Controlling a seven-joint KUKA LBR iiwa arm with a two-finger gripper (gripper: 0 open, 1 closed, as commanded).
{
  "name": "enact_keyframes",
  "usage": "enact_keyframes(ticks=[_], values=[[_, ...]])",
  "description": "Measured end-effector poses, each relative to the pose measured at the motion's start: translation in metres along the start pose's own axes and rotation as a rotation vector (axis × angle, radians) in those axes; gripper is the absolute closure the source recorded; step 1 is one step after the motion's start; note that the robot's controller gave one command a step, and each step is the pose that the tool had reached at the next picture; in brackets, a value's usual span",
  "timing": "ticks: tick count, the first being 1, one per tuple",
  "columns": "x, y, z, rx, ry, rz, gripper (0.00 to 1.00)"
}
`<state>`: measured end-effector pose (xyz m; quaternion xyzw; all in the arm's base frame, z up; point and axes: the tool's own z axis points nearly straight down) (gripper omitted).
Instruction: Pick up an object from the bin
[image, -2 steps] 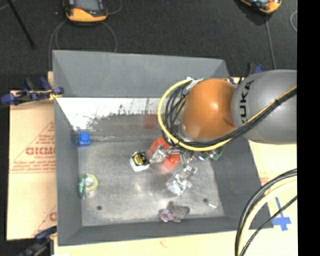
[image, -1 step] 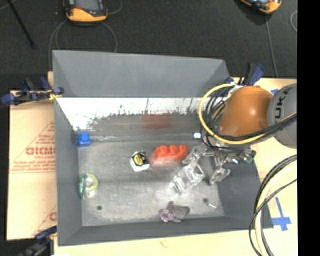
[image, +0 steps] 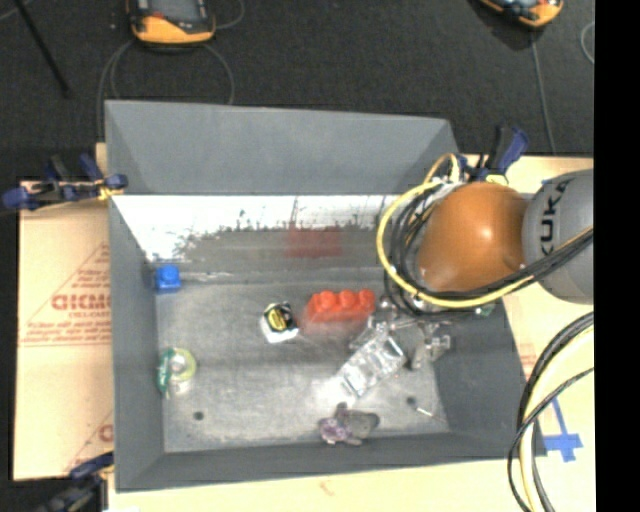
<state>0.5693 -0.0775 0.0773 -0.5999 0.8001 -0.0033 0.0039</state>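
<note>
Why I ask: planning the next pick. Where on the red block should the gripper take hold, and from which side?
Probably across its short width at mid-length, coming straight down. The red block lies flat, long side running left-right, with room in front; the clear plastic piece lies by its right end.

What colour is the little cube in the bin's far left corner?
Blue. The little cube shows best in the camera view.
</note>
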Motion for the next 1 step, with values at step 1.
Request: enact_keyframes(ticks=[1], values=[[0.0009,-0.0015,-0.0033,0.000,0.003,0.004,1.00]])
